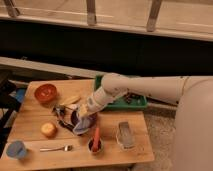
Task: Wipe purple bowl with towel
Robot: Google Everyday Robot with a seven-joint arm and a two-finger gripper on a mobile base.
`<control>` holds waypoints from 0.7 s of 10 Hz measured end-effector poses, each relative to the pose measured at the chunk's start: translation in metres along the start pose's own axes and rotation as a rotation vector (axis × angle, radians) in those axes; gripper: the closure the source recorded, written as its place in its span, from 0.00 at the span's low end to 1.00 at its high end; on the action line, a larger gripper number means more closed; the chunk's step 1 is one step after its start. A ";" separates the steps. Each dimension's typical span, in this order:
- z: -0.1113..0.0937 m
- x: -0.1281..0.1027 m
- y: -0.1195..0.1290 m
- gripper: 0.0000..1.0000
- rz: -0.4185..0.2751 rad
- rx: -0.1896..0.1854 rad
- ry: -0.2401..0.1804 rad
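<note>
The purple bowl [84, 119] sits at the middle of the wooden table [30, 120]. My gripper [83, 116] reaches in from the right on a white arm and is above the bowl. It is shut on a pale blue towel [80, 128], which lies bunched over the bowl's front rim. Much of the bowl's inside is hidden by the gripper and the towel.
A red bowl [45, 92] stands at the back left, with an orange fruit [48, 129], a fork [55, 148] and a blue cup [15, 149] at the front left. A carrot in a cup [95, 141] and a grey object [124, 135] are in front. A green tray [120, 102] lies behind the arm.
</note>
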 end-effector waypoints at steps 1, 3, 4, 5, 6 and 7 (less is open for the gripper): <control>-0.002 -0.011 -0.008 1.00 0.011 0.020 -0.024; 0.005 -0.026 -0.023 1.00 0.038 0.042 -0.053; 0.015 -0.029 -0.027 1.00 0.049 0.046 -0.057; 0.026 -0.030 -0.028 1.00 0.055 0.046 -0.054; 0.042 -0.026 -0.025 1.00 0.063 0.044 -0.041; 0.048 -0.021 -0.027 1.00 0.072 0.046 -0.035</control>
